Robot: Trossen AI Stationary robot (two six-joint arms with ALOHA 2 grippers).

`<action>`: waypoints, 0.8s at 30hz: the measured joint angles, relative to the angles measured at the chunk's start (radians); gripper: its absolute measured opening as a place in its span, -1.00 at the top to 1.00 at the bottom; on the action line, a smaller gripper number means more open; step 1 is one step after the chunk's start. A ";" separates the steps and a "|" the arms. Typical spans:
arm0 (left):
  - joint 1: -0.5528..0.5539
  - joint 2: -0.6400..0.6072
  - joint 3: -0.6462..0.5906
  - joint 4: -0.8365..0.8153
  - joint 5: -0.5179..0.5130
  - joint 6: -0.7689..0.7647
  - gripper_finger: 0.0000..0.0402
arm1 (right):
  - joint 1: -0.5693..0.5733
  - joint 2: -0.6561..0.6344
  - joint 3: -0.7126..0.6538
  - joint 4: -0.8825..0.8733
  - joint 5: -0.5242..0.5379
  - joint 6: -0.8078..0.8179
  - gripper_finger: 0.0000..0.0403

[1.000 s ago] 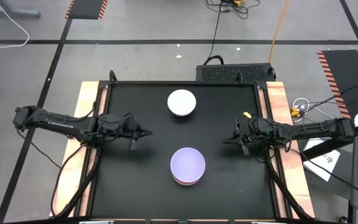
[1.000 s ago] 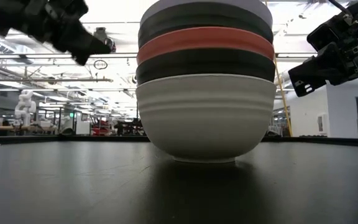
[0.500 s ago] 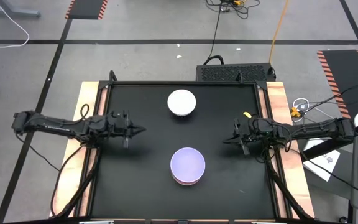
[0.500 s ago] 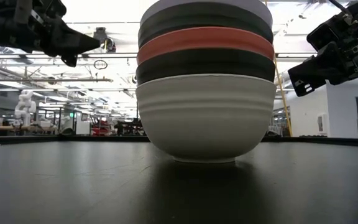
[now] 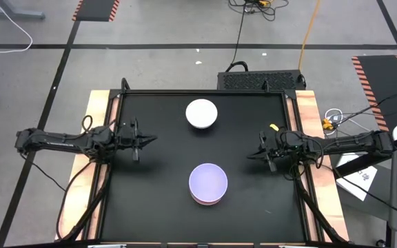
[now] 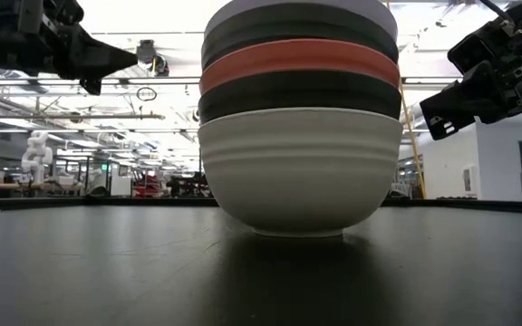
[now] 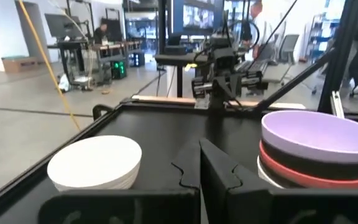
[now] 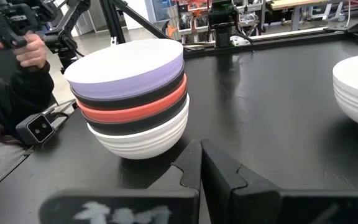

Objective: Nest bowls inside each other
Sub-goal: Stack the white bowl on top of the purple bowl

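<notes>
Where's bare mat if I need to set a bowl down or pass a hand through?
Bare mat lies on both sides of the nested stack, and in the strip between it and the lone white bowl. The back corners beside that bowl are bare too. The left hand and right hand, both shut, crowd the mat's side edges.

Stack of round plastic bowls (image 5: pixel 207 183), lavender-purple on top, then black, red, black, white at the base, nested on the black worktop (image 5: pixel 157 200), low in the frame's centre. Single white round plastic bowl (image 5: pixel 201 114) alone near the upper edge, well apart from the stack. Left gripper (image 5: pixel 147 140) over the worktop's left edge, mid-frame. Right gripper (image 5: pixel 252 154) over the right edge, mid-frame, stack lower between both.
</notes>
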 joint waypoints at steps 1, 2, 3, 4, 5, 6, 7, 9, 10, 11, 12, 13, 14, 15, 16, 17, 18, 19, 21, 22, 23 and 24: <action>0.000 -0.009 -0.013 0.012 0.000 -0.001 1.00 | 0.000 0.000 0.000 0.000 0.000 0.000 1.00; 0.001 -0.018 -0.026 0.021 0.000 -0.005 1.00 | 0.000 0.000 0.000 0.000 0.000 0.000 1.00; 0.002 -0.027 -0.038 0.024 -0.003 -0.009 1.00 | 0.000 0.000 0.000 0.000 0.000 0.000 1.00; 0.005 -0.036 -0.053 0.026 -0.008 -0.018 1.00 | 0.000 0.000 0.000 0.000 0.000 0.000 1.00; 0.008 -0.044 -0.066 0.025 -0.015 -0.028 1.00 | 0.000 0.000 0.000 0.000 0.000 0.002 1.00; 0.012 -0.053 -0.077 0.028 -0.020 -0.034 1.00 | 0.000 0.000 0.000 0.000 0.000 0.005 1.00; 0.015 -0.062 -0.090 0.037 -0.020 -0.037 1.00 | 0.000 0.000 0.000 0.000 0.000 0.005 1.00; 0.018 -0.078 -0.112 0.054 -0.018 -0.039 1.00 | 0.000 0.000 0.000 0.000 0.000 0.006 1.00; 0.018 -0.085 -0.120 0.054 -0.011 -0.039 1.00 | 0.000 0.000 0.000 0.000 0.000 0.007 1.00; 0.018 -0.091 -0.126 0.056 -0.007 -0.038 1.00 | 0.000 0.000 0.000 0.000 0.000 0.007 1.00; 0.018 -0.096 -0.131 0.059 -0.007 -0.035 1.00 | 0.000 0.000 0.000 0.000 0.000 0.007 1.00; 0.018 -0.100 -0.137 0.055 -0.006 -0.034 1.00 | 0.000 0.000 0.000 0.000 0.000 0.007 1.00; 0.018 -0.103 -0.138 0.040 -0.006 -0.029 1.00 | 0.000 0.000 0.000 0.000 0.000 0.007 1.00; 0.018 -0.103 -0.138 0.031 -0.007 -0.023 1.00 | 0.000 0.000 0.000 0.000 0.000 0.007 1.00; 0.018 -0.103 -0.138 0.018 -0.010 -0.017 1.00 | 0.000 0.000 0.000 0.000 0.000 0.007 1.00; 0.018 -0.103 -0.138 0.008 -0.017 -0.013 1.00 | 0.000 0.000 0.000 0.000 0.000 0.007 1.00; 0.018 -0.103 -0.138 -0.002 -0.024 -0.011 1.00 | 0.000 0.000 0.000 0.000 0.001 0.006 1.00; 0.018 -0.103 -0.138 -0.008 -0.028 -0.011 1.00 | 0.000 0.000 0.000 0.000 0.006 0.004 1.00; 0.018 -0.103 -0.138 -0.011 -0.028 -0.012 1.00 | 0.000 0.000 0.000 0.000 0.036 0.000 1.00; 0.018 -0.103 -0.138 -0.012 -0.028 -0.012 0.99 | 0.000 0.000 0.000 0.000 0.060 0.000 1.00; 0.018 -0.103 -0.138 -0.011 -0.027 -0.013 0.98 | 0.000 0.000 0.000 0.001 0.087 0.001 1.00; 0.018 -0.103 -0.138 -0.011 -0.027 -0.016 0.97 | 0.000 0.001 0.000 0.005 0.111 0.013 1.00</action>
